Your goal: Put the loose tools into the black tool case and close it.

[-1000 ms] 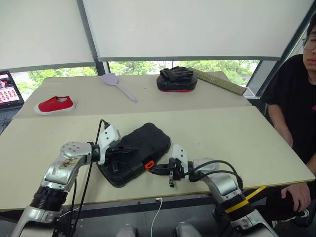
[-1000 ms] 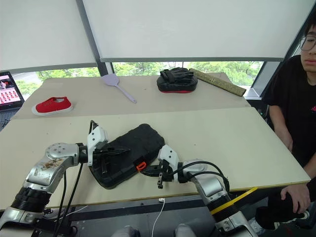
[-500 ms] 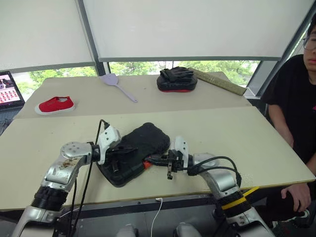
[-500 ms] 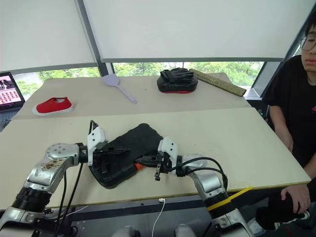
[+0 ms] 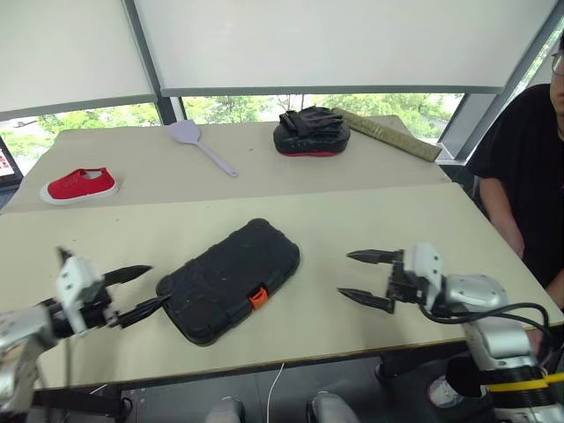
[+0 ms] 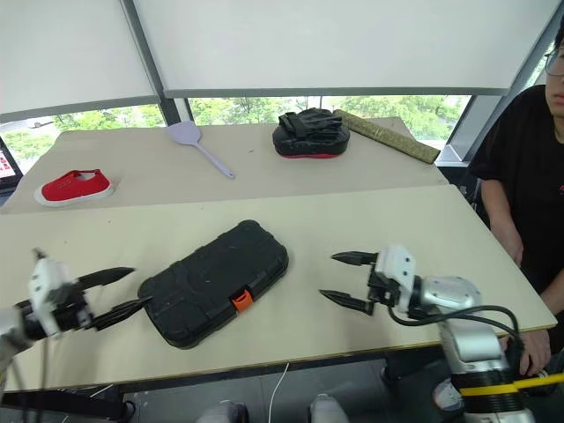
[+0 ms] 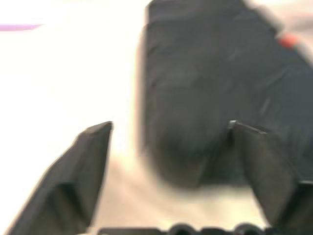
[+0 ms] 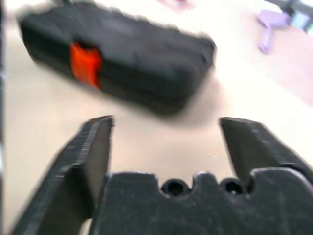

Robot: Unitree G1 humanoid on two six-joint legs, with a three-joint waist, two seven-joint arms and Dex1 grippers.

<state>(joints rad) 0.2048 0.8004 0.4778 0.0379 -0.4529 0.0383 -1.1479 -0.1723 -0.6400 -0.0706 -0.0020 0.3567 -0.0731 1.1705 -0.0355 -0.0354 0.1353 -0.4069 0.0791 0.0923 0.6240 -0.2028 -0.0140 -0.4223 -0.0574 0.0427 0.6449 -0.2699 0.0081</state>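
Closing step apparently complete: the black tool case [image 5: 231,280] lies shut at desk [image 5: 370,220] centre, left end effector [image 5: 132,293] and right end effector [image 5: 370,278] both wide open, empty, flanking it; next, verify the orange latch [image 5: 257,298].

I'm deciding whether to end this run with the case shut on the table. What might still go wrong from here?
The black tool case lies closed, orange latch facing the near table edge; the pictures cannot confirm the latch is fully snapped, so it may spring open if lifted.

The case sits fairly near that edge, with the open left gripper and open right gripper on either side; a stray sweep might push it off.
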